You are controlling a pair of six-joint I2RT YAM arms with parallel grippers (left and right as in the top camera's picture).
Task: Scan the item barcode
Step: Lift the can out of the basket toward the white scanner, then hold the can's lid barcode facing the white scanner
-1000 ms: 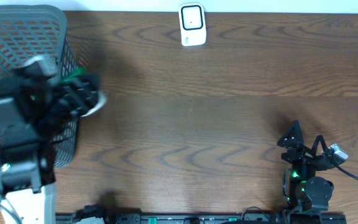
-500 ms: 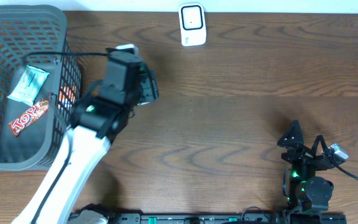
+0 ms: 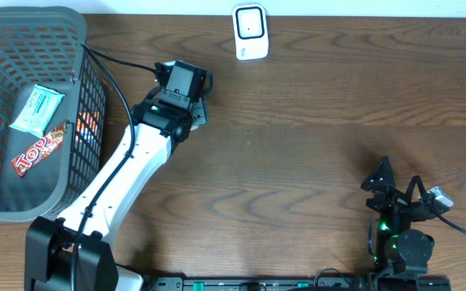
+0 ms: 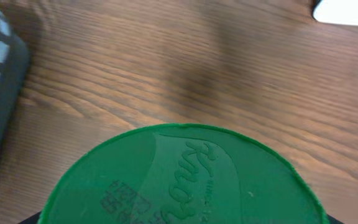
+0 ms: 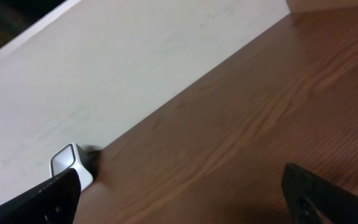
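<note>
Left of the scanner (image 3: 250, 32), the left gripper (image 3: 196, 109) clamps a green-lidded tub (image 4: 179, 180); its barcode, if facing away, might not scan.

The left gripper (image 3: 194, 109) has moved away from the basket (image 3: 55, 16) and swung across the worktop (image 3: 314, 145), green-lidded tub (image 4: 185, 180) in its jaws, and it's near the scanner (image 3: 250, 32) now!
</note>
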